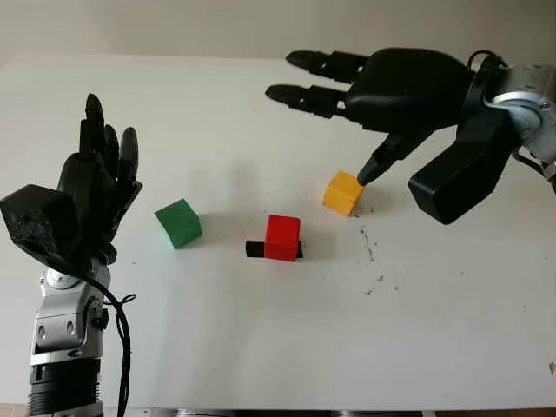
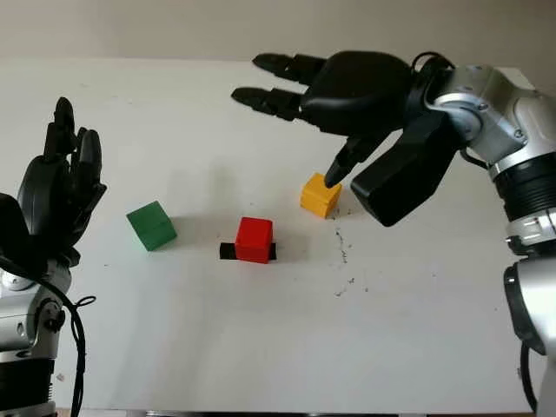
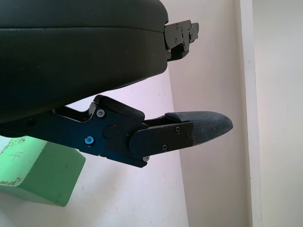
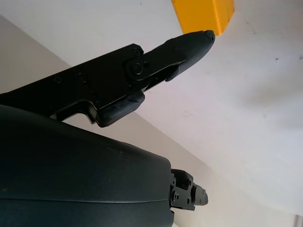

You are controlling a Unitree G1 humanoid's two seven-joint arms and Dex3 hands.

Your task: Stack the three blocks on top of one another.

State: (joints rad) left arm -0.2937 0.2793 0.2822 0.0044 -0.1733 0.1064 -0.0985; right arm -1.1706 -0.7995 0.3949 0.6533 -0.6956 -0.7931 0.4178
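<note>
Surface: White worktop [image 1: 217, 347] was seen running back to a pale wall, with a scatter of dark specks toward its right side.
Blocks: three blocks were found lying apart in a loose row near the middle of the worktop, none stacked yet.
Green block [image 1: 178, 223]: was placed leftmost in the row, toward the left edge, turned slightly askew.
Red block [image 1: 282, 237]: was seen in the middle of the row, seated on a short strip of black tape [image 1: 254, 249].
Yellow block [image 1: 344, 192]: was set rightmost and a little nearer the far edge than the red one.
Right hand [image 1: 395, 95]: was held over the yellow block with nothing gripped; the two upper fingers were stretched out above the worktop, and the thumb tip [image 1: 369, 174] was pointed down at the block's top right corner, still well above it.
Left hand [image 1: 91, 187]: was parked upright by the left edge, beside the green block, empty and unclenched.
Step in hand: judged to be the reach for the yellow block.
Doing it well: the hand would best be lowered until thumb and fingers face opposite sides squarely, since a push on one corner could skid or twist the block.
</note>
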